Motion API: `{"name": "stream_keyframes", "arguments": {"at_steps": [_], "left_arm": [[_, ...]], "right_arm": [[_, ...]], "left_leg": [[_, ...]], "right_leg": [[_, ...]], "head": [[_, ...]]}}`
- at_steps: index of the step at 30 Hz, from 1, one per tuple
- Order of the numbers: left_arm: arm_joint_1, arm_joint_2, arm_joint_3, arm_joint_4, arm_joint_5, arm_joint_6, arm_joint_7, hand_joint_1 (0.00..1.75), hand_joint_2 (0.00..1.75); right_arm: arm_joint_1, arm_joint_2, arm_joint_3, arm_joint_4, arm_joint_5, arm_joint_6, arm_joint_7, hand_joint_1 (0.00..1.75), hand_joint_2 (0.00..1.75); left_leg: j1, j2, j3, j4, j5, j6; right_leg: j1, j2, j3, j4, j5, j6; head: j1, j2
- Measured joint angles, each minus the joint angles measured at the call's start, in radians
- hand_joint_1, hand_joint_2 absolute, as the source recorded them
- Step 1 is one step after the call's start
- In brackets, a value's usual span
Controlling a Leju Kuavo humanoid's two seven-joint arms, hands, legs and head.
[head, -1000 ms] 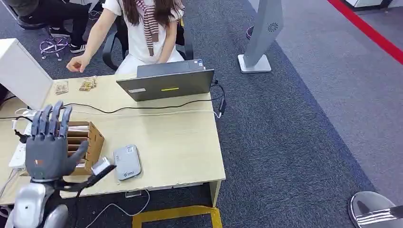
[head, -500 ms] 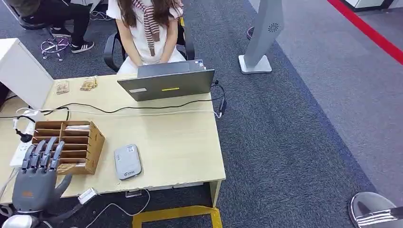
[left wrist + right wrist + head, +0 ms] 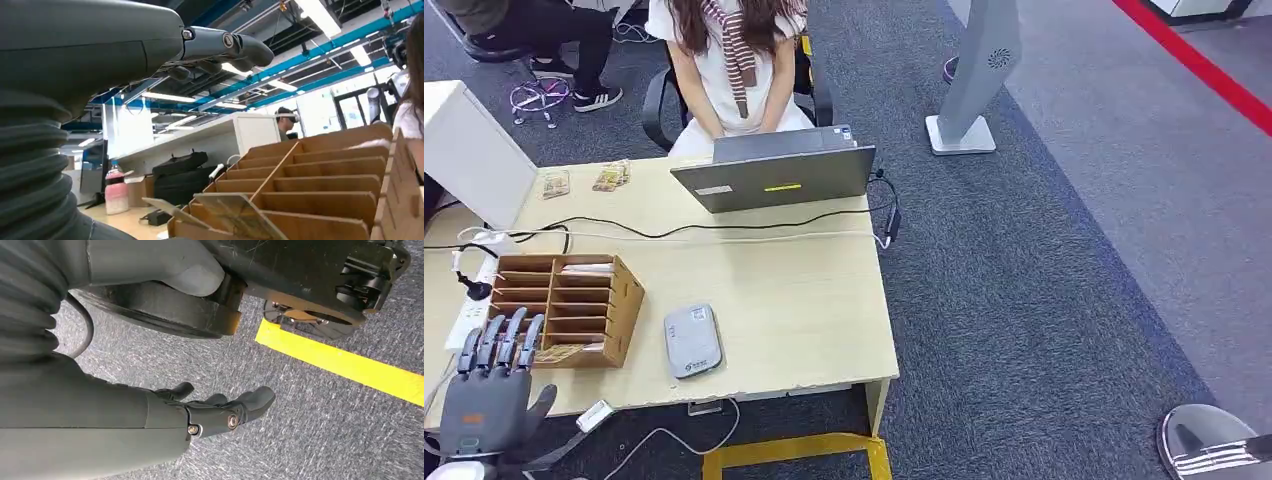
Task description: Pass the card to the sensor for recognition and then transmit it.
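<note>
left hand (image 3: 484, 400): seen in head view low at the desk's near-left corner, fingers spread and upright, nothing held.
right hand (image 3: 220, 412): hung over the carpet, fingers loosely extended, nothing held.
card (image 3: 240, 217): leaned out of a front slot of the wooden card rack (image 3: 619, 295), just ahead of the left hand; seen close in left wrist view.
sensor (image 3: 692, 340): grey reader flat on the desk (image 3: 804, 300), just beside the rack.
step: card judged not yet picked.
how: the card's free edge should be pinched between thumb and finger, drawn straight out along the slot, then laid flat over the reader.
risk: rack could be dragged if pulled at an angle.
</note>
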State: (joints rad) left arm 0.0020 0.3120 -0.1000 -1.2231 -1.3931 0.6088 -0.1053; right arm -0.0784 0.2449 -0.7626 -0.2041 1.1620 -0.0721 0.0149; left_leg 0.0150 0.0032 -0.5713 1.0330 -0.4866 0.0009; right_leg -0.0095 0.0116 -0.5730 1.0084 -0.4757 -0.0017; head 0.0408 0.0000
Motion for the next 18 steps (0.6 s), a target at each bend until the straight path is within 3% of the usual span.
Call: {"name": "stream_keyframes", "arguments": {"at_steps": [18], "left_arm": [[-0.036, 0.0, 0.063, 0.106, 0.003, 0.016, 0.017, 0.0, 1.75]], "right_arm": [[0.0, -0.003, 0.0, 0.0, 0.016, 0.002, -0.001, 0.0, 1.75]], "left_leg": [[0.0, 0.0, 0.0, 0.0, 0.0, 0.0]], "right_leg": [[0.0, 0.0, 0.0, 0.0, 0.0, 0.0]], "head": [[0.0, 0.0]]}}
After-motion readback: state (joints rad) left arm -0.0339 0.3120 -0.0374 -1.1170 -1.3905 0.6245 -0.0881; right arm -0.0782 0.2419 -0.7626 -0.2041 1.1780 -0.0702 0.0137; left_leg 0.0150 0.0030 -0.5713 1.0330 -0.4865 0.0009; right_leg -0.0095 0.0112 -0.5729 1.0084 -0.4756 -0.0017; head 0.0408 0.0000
